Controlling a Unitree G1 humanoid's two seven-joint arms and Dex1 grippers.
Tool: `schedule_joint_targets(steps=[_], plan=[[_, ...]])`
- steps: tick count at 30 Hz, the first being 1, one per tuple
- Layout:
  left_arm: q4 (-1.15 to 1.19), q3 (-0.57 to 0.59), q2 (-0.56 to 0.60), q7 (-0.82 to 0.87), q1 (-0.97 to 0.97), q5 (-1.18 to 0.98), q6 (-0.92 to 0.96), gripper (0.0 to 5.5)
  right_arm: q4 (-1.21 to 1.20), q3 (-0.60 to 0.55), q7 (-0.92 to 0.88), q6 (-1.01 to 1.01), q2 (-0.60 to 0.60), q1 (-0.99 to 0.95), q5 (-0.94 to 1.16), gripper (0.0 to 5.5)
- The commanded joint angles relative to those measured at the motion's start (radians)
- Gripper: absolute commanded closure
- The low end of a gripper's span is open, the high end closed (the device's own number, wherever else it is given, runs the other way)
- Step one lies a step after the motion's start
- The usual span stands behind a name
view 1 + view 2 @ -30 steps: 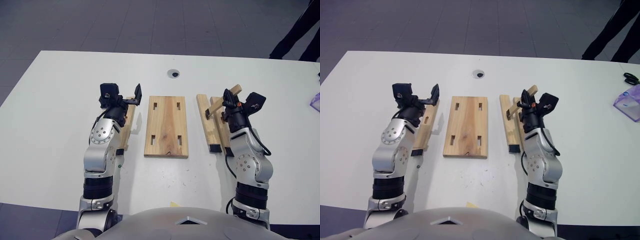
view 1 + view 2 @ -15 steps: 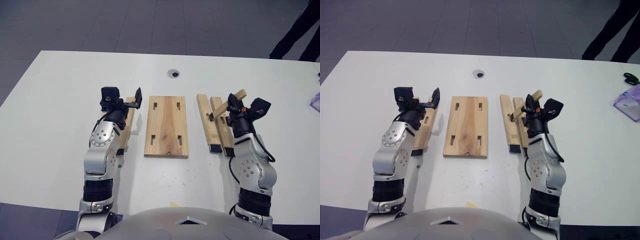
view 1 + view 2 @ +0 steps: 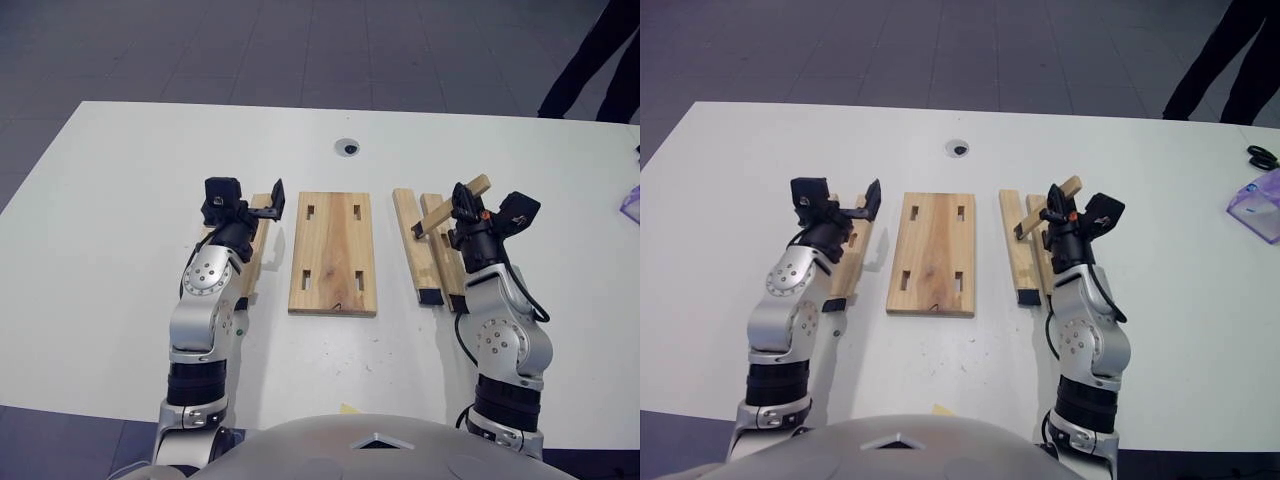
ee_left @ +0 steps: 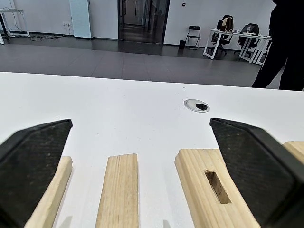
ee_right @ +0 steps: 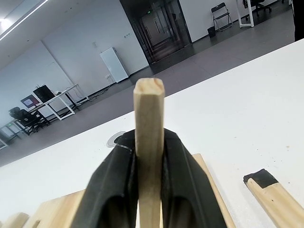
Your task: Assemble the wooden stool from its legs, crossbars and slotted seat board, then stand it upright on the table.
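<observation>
Seat board (image 3: pixel 333 252) flat on table (image 3: pixel 120 200), right jaws clamping crossbar (image 3: pixel 481 185), left jaws spread above legs (image 4: pixel 117 190).

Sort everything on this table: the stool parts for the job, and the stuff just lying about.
For the job:
- seat board
- crossbar, clamped in the right claw
- two legs lying beside the right arm
- wooden pieces under the open left claw

Lying about:
- purple container and scissors, at the right edge of the table
- cable port, far middle
</observation>
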Motion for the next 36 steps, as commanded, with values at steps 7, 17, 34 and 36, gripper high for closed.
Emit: schedule_joint_targets(steps=[7, 17, 34, 36], plan=[[0.014, -0.009, -0.005, -0.007, -0.005, 0.021, -0.008, 0.1, 0.022, 0.022, 0.011, -0.022, -0.01, 0.015, -0.055, 5.08], [0.012, -0.017, -0.013, -0.013, -0.006, 0.028, -0.008, 0.1, 0.047, 0.031, 0.015, -0.041, -0.015, 0.001, -0.085, 5.08], [-0.001, -0.023, -0.015, -0.007, 0.01, 0.042, -0.013, 0.1, 0.08, 0.046, 0.027, -0.039, -0.038, -0.011, -0.148, 5.08], [-0.004, -0.023, -0.016, -0.005, 0.015, 0.044, -0.012, 0.1, 0.083, 0.067, 0.045, -0.019, -0.056, 0.01, -0.162, 5.08]])
